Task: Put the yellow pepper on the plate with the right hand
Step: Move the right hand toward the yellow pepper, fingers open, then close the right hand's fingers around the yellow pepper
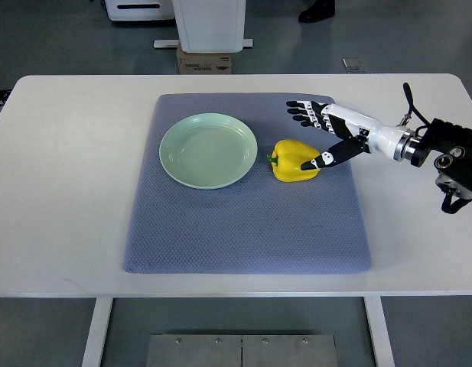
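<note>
— What is the biggest thing under you?

— The white counter, which fills most of the view. On it lies a blue-grey quilted mat, roughly square, and everything I work with sits on that mat.

— And my arm, where is it?

— My right arm comes in from the right edge, black at the wrist end and white toward the hand. My left arm does not show at all.

— What is on the mat?

— A pale green plate on the mat's upper left part, bare inside. Just to its right, apart from the rim, lies the yellow pepper, on its side with the green stem pointing toward the plate.

— So the pepper is not on the plate?

— No, it rests on the mat beside it.

— And the hand?

— My right hand is spread wide. The fingers stretch out above and behind the pepper without touching it, while the thumb reaches down and its tip hovers over the pepper's right side. I have no grip on it.
</note>
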`<move>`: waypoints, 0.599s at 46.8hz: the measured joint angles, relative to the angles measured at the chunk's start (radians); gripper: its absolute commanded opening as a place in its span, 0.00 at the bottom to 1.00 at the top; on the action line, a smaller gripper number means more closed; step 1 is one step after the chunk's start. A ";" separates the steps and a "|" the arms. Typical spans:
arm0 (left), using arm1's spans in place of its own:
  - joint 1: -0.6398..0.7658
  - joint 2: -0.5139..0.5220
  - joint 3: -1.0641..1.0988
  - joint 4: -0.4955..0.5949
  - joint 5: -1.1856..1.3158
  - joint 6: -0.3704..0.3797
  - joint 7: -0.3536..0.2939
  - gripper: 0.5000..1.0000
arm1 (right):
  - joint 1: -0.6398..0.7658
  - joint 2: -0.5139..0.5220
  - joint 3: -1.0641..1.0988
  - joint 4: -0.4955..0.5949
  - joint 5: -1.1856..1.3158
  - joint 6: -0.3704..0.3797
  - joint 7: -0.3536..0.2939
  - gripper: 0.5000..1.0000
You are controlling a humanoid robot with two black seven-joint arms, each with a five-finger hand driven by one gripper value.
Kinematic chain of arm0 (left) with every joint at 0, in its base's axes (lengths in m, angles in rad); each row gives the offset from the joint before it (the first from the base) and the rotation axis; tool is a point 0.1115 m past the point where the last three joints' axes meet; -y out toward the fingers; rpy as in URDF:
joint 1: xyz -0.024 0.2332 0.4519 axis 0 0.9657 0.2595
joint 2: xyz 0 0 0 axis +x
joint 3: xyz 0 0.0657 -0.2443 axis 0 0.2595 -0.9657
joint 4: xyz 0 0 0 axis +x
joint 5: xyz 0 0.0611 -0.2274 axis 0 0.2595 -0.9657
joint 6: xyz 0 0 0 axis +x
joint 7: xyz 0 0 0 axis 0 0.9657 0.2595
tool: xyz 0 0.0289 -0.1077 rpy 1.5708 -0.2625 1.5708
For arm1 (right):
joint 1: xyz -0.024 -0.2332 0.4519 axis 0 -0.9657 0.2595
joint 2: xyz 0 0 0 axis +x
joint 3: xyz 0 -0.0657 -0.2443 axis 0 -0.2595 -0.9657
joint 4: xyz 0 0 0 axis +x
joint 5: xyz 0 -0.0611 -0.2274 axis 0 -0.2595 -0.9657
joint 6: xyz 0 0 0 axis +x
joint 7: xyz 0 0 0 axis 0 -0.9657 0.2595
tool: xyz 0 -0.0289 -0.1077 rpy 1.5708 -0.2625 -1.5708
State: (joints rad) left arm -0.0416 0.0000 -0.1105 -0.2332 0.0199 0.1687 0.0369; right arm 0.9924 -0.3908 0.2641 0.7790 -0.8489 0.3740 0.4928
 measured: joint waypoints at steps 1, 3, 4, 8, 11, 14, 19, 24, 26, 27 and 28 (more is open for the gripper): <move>0.000 0.000 0.000 0.000 0.000 0.000 0.000 1.00 | 0.005 0.001 -0.014 0.000 -0.001 -0.002 0.000 0.89; 0.000 0.000 0.000 0.000 0.000 0.000 0.000 1.00 | 0.014 0.002 -0.037 -0.001 -0.001 -0.016 0.000 0.89; 0.000 0.000 0.000 0.000 0.000 0.000 0.000 1.00 | 0.016 0.003 -0.047 -0.001 -0.001 -0.025 0.000 0.89; 0.000 0.000 0.000 0.000 0.000 0.000 0.000 1.00 | 0.021 0.008 -0.082 -0.004 -0.002 -0.063 -0.001 0.89; 0.000 0.000 0.000 0.000 0.000 0.000 0.000 1.00 | 0.025 0.015 -0.107 -0.005 -0.004 -0.084 -0.003 0.89; 0.000 0.000 0.000 0.000 0.000 0.000 0.000 1.00 | 0.030 0.025 -0.126 -0.005 -0.004 -0.101 -0.006 0.89; 0.000 0.000 0.000 0.000 0.000 0.000 0.000 1.00 | 0.031 0.040 -0.142 -0.009 -0.004 -0.131 -0.011 0.89; 0.000 0.000 0.000 0.000 0.000 0.000 0.000 1.00 | 0.033 0.049 -0.153 -0.015 -0.004 -0.145 -0.018 0.89; 0.000 0.000 0.000 0.000 0.000 0.000 0.000 1.00 | 0.034 0.054 -0.153 -0.016 -0.005 -0.151 -0.022 0.89; 0.000 0.000 0.000 0.000 0.000 0.000 0.000 1.00 | 0.034 0.057 -0.154 -0.016 -0.005 -0.155 -0.025 0.89; 0.000 0.000 0.000 0.000 0.000 0.000 0.000 1.00 | 0.036 0.059 -0.155 -0.017 -0.005 -0.157 -0.029 0.89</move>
State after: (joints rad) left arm -0.0413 0.0000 -0.1105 -0.2332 0.0199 0.1687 0.0369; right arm 1.0281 -0.3315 0.1091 0.7619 -0.8543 0.2169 0.4642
